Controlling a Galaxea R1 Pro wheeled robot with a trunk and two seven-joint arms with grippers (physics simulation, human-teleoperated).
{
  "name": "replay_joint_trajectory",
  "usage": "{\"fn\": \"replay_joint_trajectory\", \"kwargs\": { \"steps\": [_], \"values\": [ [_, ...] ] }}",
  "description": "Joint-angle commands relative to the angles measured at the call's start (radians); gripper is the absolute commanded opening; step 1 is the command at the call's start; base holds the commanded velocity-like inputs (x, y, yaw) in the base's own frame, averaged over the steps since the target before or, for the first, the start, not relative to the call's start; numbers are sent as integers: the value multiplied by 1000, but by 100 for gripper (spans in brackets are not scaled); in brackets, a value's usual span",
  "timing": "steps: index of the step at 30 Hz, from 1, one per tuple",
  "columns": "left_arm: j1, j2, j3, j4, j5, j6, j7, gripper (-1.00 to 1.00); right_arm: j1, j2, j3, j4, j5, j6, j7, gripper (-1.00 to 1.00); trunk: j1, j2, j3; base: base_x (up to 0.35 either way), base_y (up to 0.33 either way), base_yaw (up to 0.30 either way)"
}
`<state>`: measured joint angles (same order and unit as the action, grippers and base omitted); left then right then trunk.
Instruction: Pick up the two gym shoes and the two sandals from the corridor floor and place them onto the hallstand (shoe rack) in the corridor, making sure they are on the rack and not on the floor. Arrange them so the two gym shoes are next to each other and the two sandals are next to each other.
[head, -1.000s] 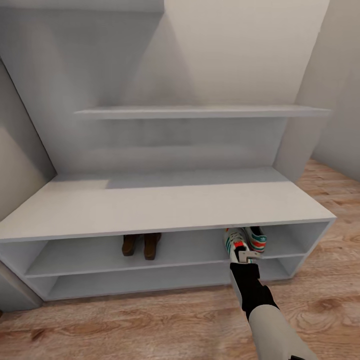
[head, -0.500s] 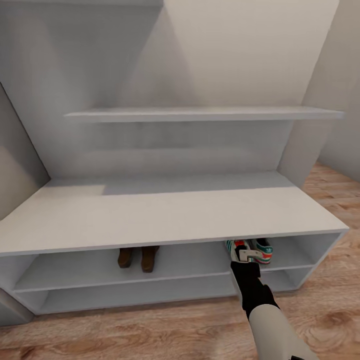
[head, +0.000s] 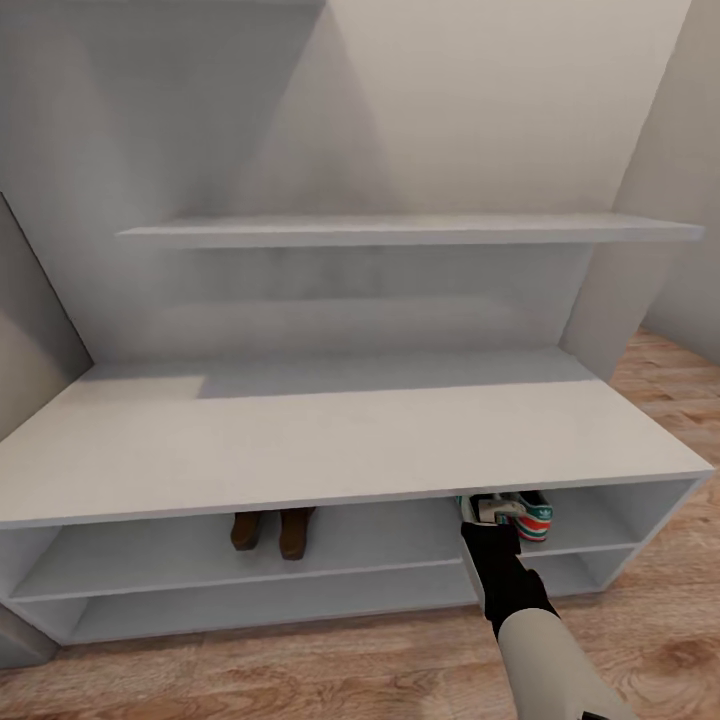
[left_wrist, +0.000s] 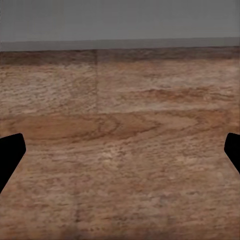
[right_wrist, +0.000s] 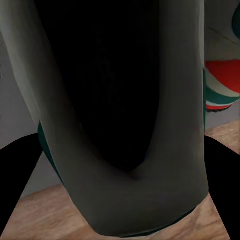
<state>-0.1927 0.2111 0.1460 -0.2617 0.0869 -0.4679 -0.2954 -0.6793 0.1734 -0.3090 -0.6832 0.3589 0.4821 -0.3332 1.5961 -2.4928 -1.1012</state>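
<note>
No text, label, brand name or number can be read anywhere. A small light mark is seen on the heel of one of the gym shoes (head: 533, 519) on the hallstand (head: 330, 440) — too small and blurred to be made out.

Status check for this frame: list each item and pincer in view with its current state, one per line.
Sandals: side by side on the upper low shelf, left part.
Gym shoes: on the same shelf, right end, next to each other.
Right pincer: at the near gym shoe; grip unclear.
Left pincer: open, over bare floor.
Hallstand: top surface bare.
</note>
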Motion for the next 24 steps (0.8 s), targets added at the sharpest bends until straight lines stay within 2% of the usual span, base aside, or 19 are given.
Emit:
{"fn": "replay_joint_trajectory", "kwargs": {
  "steps": [1, 15, 24],
  "values": [
    [-1, 0, 3, 1, 9, 0, -10, 100, 0, 1, -4, 17, -3, 3, 3, -100, 0, 0, -1, 2, 0, 0],
    [-1, 1, 3, 1, 10, 0, -10, 100, 0, 1, -4, 17, -3, 3, 3, -100, 0, 0, -1, 91, -40, 0],
    [-1, 1, 3, 1, 9, 0, -10, 100, 0, 1, -4, 17, -3, 3, 3, -100, 0, 0, -1, 16, -10, 0]
  ]
}}
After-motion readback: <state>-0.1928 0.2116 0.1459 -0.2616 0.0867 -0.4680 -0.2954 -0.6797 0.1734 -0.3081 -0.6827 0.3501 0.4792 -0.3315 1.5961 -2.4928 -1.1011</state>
